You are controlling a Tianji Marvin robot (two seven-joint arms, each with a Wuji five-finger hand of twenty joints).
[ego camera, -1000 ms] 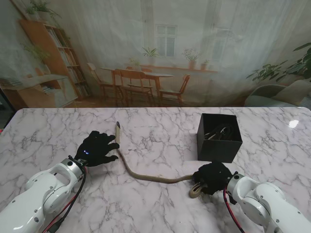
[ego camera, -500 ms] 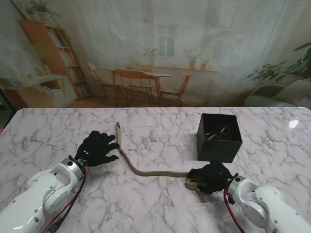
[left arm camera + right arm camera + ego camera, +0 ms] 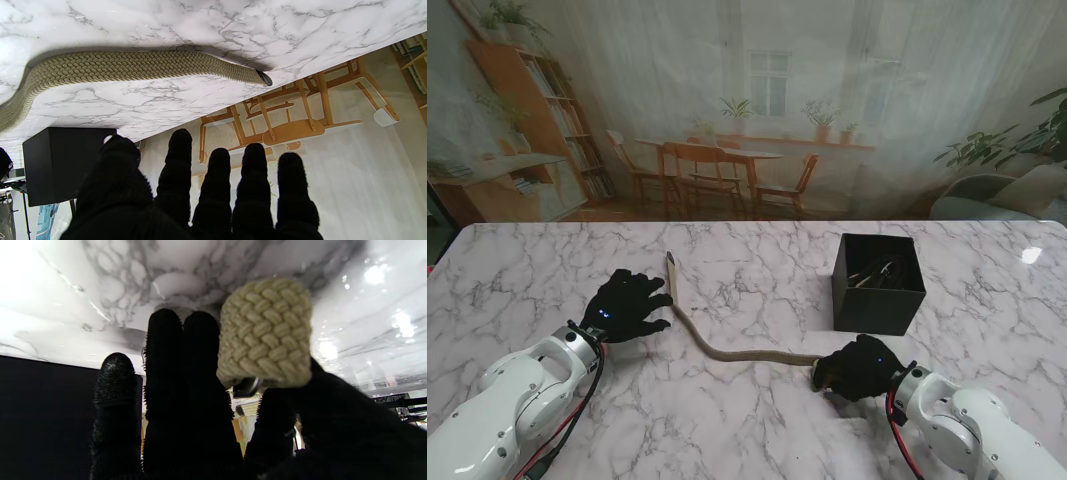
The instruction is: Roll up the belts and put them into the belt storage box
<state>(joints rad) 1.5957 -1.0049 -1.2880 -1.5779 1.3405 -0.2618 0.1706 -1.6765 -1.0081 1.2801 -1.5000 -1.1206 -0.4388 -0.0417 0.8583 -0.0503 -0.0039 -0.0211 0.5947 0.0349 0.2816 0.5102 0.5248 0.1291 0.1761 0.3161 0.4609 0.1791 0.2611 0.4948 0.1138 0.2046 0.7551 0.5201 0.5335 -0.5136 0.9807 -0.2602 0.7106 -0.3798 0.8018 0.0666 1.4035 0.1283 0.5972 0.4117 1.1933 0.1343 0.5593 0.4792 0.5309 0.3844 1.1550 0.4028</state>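
Near the belt storage box (image 3: 879, 283), the right hand (image 3: 859, 366) gripped the braided belt's (image 3: 727, 352) barely started roll; the left hand (image 3: 630, 306) lay open, most belt unrolled.

Belt (image 3: 727, 352) – khaki-beige, braided weave, dark tip. Belt storage box (image 3: 879, 284) – matte black. Table (image 3: 757, 430) – white marble, grey veining. Left hand (image 3: 627, 306) and right hand (image 3: 857, 366) – black knit gloves; arms glossy white.
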